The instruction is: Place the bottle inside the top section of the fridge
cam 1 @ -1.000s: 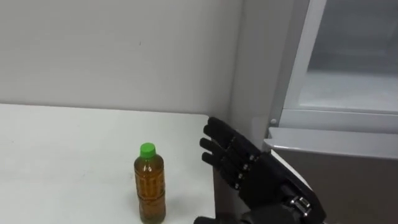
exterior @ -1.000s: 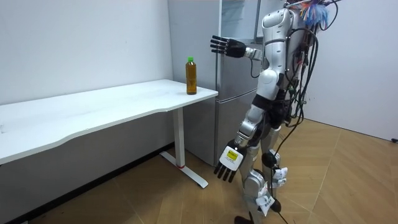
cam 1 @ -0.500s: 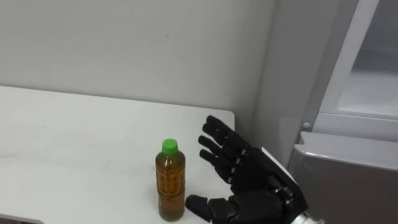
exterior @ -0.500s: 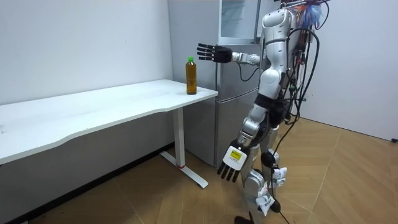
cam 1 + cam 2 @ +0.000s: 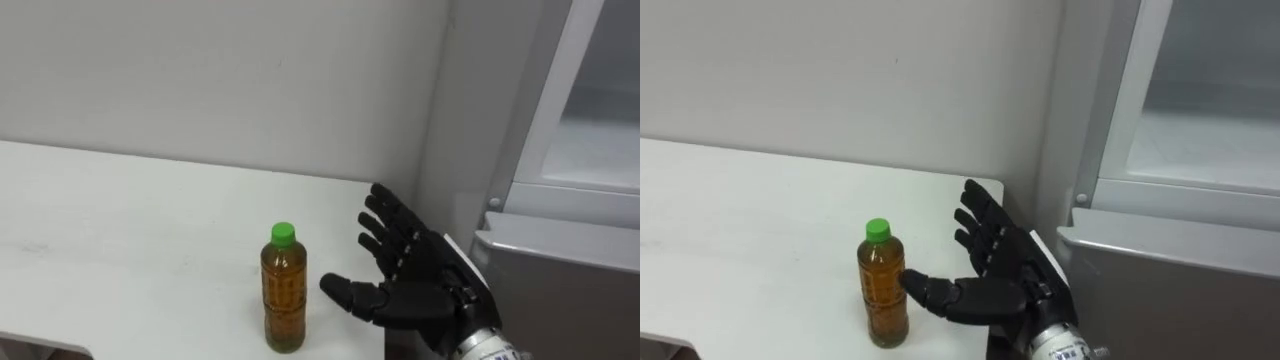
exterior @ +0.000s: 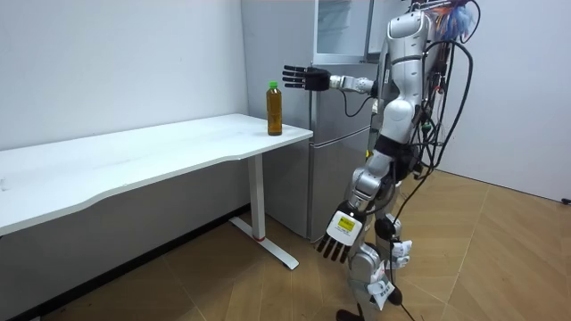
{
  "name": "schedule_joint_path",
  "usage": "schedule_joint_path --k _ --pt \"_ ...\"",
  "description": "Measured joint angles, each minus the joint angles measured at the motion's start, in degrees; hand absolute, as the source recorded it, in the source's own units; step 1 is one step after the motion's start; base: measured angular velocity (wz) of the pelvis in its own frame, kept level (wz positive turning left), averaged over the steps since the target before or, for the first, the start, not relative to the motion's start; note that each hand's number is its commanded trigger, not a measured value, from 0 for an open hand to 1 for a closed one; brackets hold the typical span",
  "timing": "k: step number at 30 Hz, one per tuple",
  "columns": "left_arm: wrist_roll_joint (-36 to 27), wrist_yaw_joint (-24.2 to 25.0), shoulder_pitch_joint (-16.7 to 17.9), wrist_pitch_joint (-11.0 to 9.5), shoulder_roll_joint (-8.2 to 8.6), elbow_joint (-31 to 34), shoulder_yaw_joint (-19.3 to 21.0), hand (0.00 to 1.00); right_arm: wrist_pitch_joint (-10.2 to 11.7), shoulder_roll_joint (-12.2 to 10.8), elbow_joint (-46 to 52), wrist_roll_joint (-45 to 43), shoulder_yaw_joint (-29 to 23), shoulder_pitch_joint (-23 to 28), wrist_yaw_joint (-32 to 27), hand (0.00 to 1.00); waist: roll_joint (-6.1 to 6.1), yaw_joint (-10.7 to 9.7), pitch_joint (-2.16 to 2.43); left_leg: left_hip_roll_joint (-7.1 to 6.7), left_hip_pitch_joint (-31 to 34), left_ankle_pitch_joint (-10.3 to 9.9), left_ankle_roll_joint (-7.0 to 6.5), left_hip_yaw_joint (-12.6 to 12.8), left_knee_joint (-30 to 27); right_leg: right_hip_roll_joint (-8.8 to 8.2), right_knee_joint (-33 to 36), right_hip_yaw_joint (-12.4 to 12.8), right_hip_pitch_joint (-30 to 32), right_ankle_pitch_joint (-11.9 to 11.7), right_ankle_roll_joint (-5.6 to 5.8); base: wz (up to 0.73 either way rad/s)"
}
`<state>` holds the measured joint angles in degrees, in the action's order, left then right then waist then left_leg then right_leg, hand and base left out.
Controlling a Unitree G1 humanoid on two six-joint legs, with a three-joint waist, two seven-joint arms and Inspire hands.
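Note:
A clear bottle (image 5: 284, 290) of amber drink with a green cap stands upright near the right end of the white table (image 5: 120, 250). My right hand (image 5: 420, 280) is raised just right of the bottle, open, with fingers spread and the thumb pointing at it, a small gap between them. In the room view the bottle (image 6: 274, 109) stands at the table's corner, the right hand (image 6: 303, 78) a little above and beside it. My left hand (image 6: 339, 236) hangs open by my thigh. The upper fridge (image 5: 600, 130) stands open at the right, a pale shelf inside.
The grey lower fridge body (image 5: 560, 270) sits close against the table's right end. A plain white wall (image 5: 200, 80) runs behind the table. In the room view I stand on a wooden floor (image 6: 500, 259) in front of the fridge (image 6: 343, 107).
My right hand has travelled from in front of the fridge leftwards to beside the bottle, its thumb now stretched toward it. The head camera has turned left. The bottle has not moved.

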<state>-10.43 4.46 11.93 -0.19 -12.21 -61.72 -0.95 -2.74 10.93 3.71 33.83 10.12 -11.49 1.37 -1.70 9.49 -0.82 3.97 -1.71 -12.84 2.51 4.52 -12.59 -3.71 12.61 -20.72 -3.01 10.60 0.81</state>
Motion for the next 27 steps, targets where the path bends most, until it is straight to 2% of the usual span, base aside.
schedule_joint_path --k 2,7,10,14,19,27 --pt "0.0 0.0 -0.1 0.0 0.56 0.0 0.0 0.00 0.5 -0.2 -0.6 -1.8 0.2 -1.3 -2.5 0.00 0.15 0.6 -0.05 -0.02 0.1 0.1 0.01 -0.1 0.2 0.00 0.0 0.0 0.0 0.0 0.00 0.06" --pt "0.0 -0.5 0.1 0.0 0.81 0.6 -0.4 0.00 1.6 -0.2 -1.5 -7.5 3.1 -2.3 -7.5 0.00 0.29 0.8 0.01 -0.52 0.1 0.7 -0.15 -0.8 0.4 -0.36 0.0 -0.1 0.0 0.0 0.01 0.08" --pt "0.0 -1.0 -0.2 0.2 0.77 0.8 -0.7 0.00 2.2 -0.2 -5.6 -9.9 4.9 -3.4 -9.8 0.00 0.22 0.8 0.03 -0.81 -0.2 0.8 -0.32 -1.6 0.4 -0.55 0.0 -0.1 -0.2 0.0 0.02 0.08" --pt "1.7 -1.8 -0.9 0.2 0.76 0.6 -1.5 0.00 2.1 -0.3 -10.9 -12.1 5.5 -3.6 -13.0 0.00 0.08 2.2 -0.04 -0.86 -0.4 0.8 -0.34 -1.7 0.5 -0.58 0.0 -0.4 -0.5 0.0 0.04 0.01" --pt "2.6 -1.7 -1.1 1.4 0.94 1.0 -0.9 0.00 2.1 -1.0 -14.4 -12.1 5.5 -4.7 -14.6 0.00 -0.03 3.1 -0.08 -0.92 0.2 0.9 -0.28 -2.4 0.3 -0.59 -0.7 -1.5 -1.0 0.0 0.07 0.09" --pt "2.7 -1.6 -1.2 2.5 1.53 1.7 -0.7 0.00 2.1 -1.8 -16.2 -14.6 5.7 -6.2 -16.1 0.00 0.04 4.2 -0.08 -1.95 1.2 1.6 -0.63 -4.8 0.3 -1.29 -0.9 -3.1 -1.1 0.2 0.42 0.16"
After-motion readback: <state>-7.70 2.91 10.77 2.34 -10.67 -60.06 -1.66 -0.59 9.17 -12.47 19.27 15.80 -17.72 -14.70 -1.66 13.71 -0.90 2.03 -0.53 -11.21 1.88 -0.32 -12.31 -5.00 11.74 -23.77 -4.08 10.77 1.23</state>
